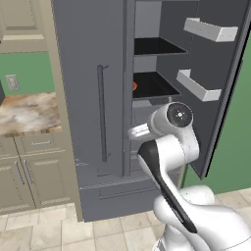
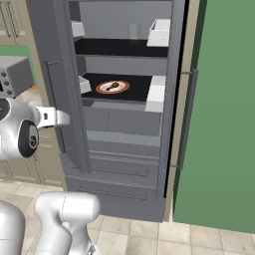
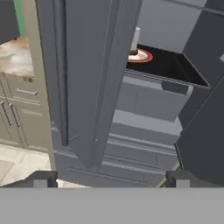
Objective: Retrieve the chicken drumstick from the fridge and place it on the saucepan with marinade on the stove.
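So far, only the fridge right door stands open. The chicken drumstick lies on a plate on the fridge's middle shelf. The gripper is spread wide and empty, outside the fridge; pickup and transfer remain.

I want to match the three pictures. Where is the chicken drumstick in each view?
Left base view: chicken drumstick, an orange sliver past the door edge.
Right base view: on the plate, drumstick.
Hand view: upper middle.
Shared landmark: the dark shelf under it.
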You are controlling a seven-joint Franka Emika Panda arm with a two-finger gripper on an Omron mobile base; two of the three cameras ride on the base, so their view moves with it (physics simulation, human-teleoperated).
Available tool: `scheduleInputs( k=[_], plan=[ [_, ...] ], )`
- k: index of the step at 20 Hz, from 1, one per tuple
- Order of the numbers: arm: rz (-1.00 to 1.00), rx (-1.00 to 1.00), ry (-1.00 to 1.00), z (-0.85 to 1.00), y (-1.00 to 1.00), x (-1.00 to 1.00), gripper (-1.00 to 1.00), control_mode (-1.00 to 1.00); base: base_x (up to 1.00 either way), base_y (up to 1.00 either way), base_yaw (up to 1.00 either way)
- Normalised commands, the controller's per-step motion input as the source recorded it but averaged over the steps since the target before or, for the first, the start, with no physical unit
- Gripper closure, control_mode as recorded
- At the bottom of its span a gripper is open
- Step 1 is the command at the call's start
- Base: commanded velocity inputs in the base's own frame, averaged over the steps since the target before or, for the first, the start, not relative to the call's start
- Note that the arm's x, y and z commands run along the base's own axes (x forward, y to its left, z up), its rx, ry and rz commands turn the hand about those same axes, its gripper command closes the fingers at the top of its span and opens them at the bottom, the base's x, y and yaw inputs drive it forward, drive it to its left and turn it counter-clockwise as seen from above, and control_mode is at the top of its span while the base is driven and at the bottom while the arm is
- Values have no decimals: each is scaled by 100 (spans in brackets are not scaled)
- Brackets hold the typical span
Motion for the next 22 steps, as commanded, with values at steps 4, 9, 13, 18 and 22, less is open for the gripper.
scheduleInputs(
  k=[4, 9, 13, 18, 22],
  plan=[
    [21, -20, -18, 0, -67, 0, -100, -100, 0, 0, 0],
    [28, -21, -14, 8, -31, 0, -100, -100, 0, 0, 0],
    [31, -23, -12, 15, -12, 0, -100, -100, 0, 0, 0],
    [36, -20, -19, 21, -12, -7, -100, -100, 0, 0, 0],
    [32, -23, -17, 3, -12, -6, -100, -100, 0, 0, 0]
  ],
)
